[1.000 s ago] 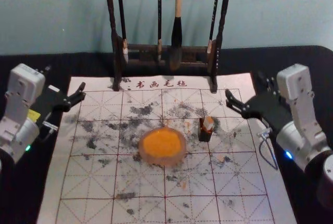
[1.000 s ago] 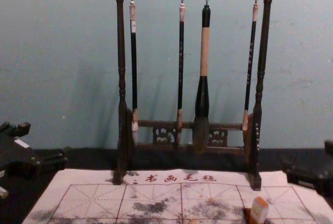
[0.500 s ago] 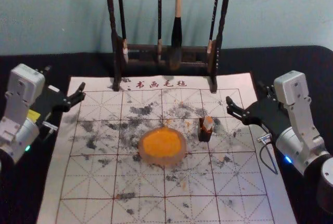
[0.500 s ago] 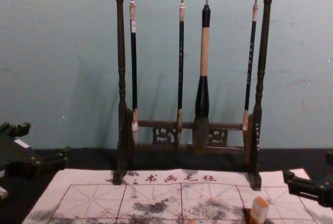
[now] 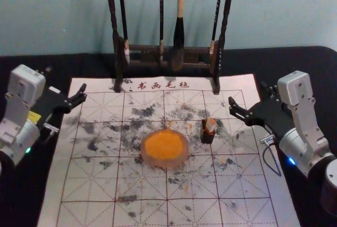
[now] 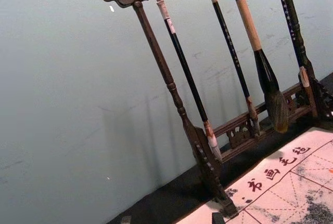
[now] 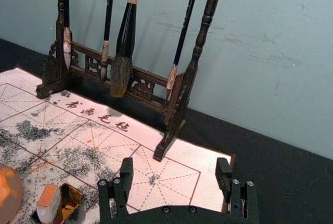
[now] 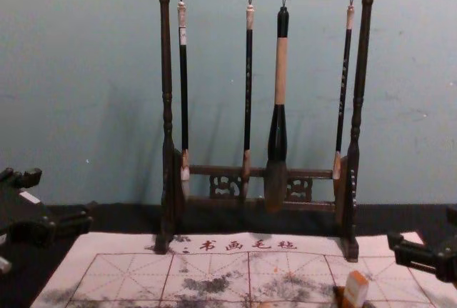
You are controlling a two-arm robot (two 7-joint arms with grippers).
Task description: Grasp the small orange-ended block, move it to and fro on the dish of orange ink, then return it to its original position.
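The small block (image 5: pixel 210 125), pale with an orange end, stands in a small dark holder (image 5: pixel 207 137) just right of the dish of orange ink (image 5: pixel 164 148). My right gripper (image 5: pixel 249 94) is beyond the block to the right, apart from it; its jaws are spread with nothing between them, as the right wrist view shows at the gripper (image 7: pixel 175 168). There the block (image 7: pixel 47 203) leans in the holder (image 7: pixel 71 201), beside part of the dish (image 7: pixel 8 193). My left gripper (image 5: pixel 65 82) rests at the mat's left edge, its tips apart in the left wrist view, where the gripper (image 6: pixel 172 218) holds nothing.
A dark wooden rack (image 5: pixel 200 57) with several hanging brushes stands at the mat's back edge, in front of the wall. The ink-stained, gridded mat (image 5: pixel 89 185) lies on a black tablecloth (image 5: pixel 295 58).
My right gripper and wrist have shifted and turned slightly, with more of a finger showing at the chest view's right edge. The left arm, block and dish have stayed put.
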